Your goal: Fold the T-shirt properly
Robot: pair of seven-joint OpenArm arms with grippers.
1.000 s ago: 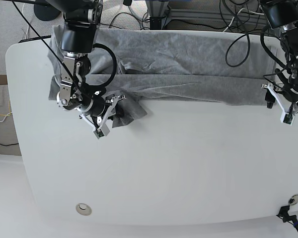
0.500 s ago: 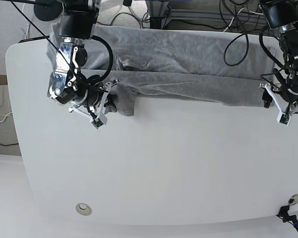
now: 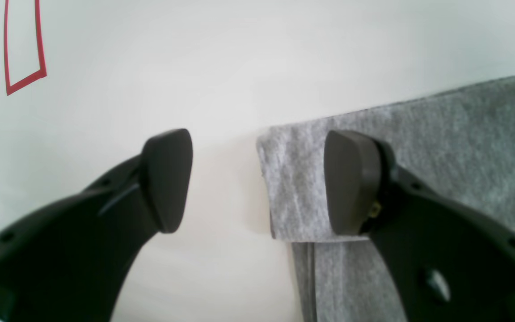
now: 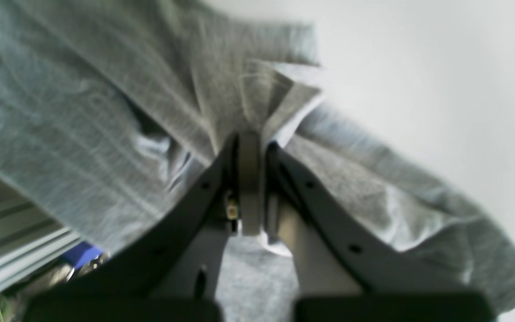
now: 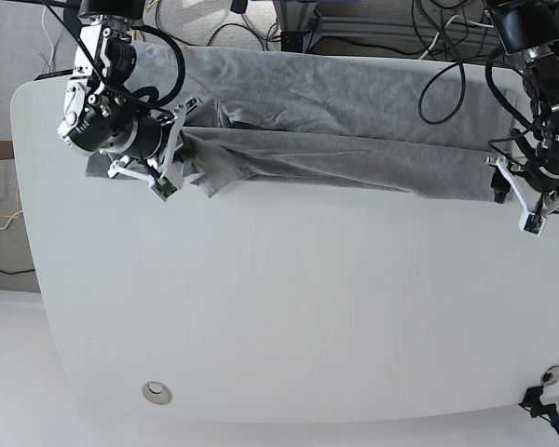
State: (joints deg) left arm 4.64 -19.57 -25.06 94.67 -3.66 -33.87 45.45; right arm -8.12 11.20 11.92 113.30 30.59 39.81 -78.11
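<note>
T-shirt (image 5: 354, 121): heather grey, plain, faintly mottled weave. Tabletop (image 5: 307, 307): white, unpatterned, with a red outlined marking (image 3: 23, 44) near 1 edge. Fingers (image 3: 351, 179): matte black on both arms. Cables (image 5: 447, 84): black, white and yellow.

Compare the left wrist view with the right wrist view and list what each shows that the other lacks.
Left wrist only: the left hand open, one finger over the T-shirt's corner, and a red outline on the table.
Right wrist only: the right hand shut on a bunched fold, with a metal frame beyond the table edge.
Both: grey fabric on the white table.
</note>
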